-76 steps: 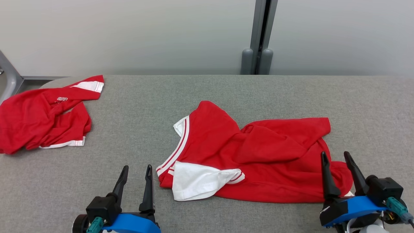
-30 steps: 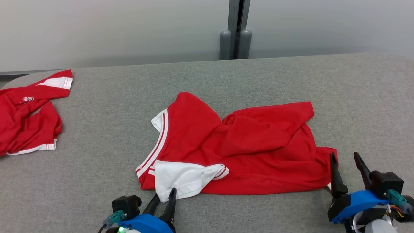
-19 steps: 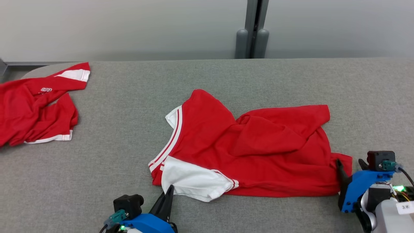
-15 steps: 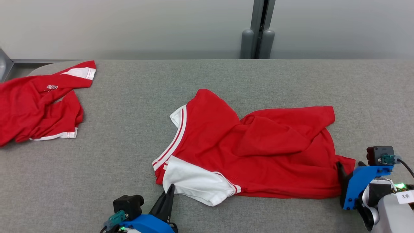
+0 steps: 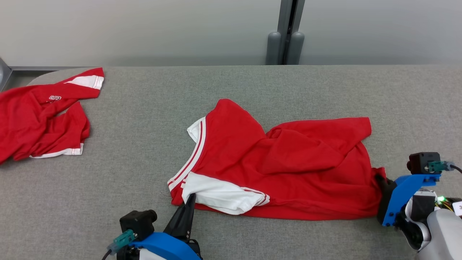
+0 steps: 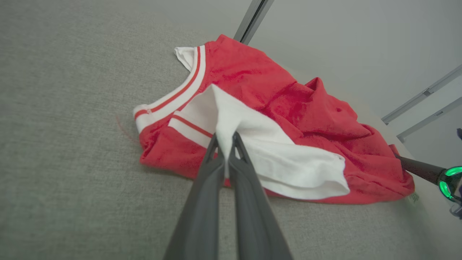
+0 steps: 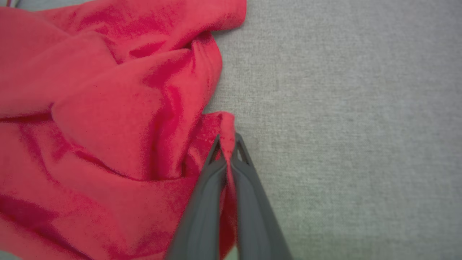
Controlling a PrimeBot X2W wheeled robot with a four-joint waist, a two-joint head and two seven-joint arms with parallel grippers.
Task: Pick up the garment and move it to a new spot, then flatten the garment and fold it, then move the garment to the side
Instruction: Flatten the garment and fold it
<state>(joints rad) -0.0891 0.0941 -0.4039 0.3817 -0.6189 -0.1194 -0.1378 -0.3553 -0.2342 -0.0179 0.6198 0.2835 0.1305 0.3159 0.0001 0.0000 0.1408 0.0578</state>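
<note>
The garment (image 5: 288, 162) is a red shirt with white, red-striped trim, lying crumpled in the middle of the grey table (image 5: 231, 90). My left gripper (image 5: 191, 198) is shut on its white sleeve at the near left corner; the left wrist view shows the white cloth (image 6: 231, 122) pinched between the two fingers of that gripper (image 6: 226, 139). My right gripper (image 5: 379, 179) is shut on the garment's red edge at its near right corner. In the right wrist view a red fold (image 7: 226, 126) is clamped between the fingers of the right gripper (image 7: 226, 141).
A second red and white garment (image 5: 39, 115) lies bunched at the table's far left edge. A grey post (image 5: 287, 32) rises against the pale wall behind the table. Bare grey surface lies right of the shirt (image 7: 343, 108) and between the two garments.
Both grippers reached the shirt's near corners and closed, the left on the white sleeve first, then the right on the red edge. The sleeve is slightly lifted and hangs slack.
</note>
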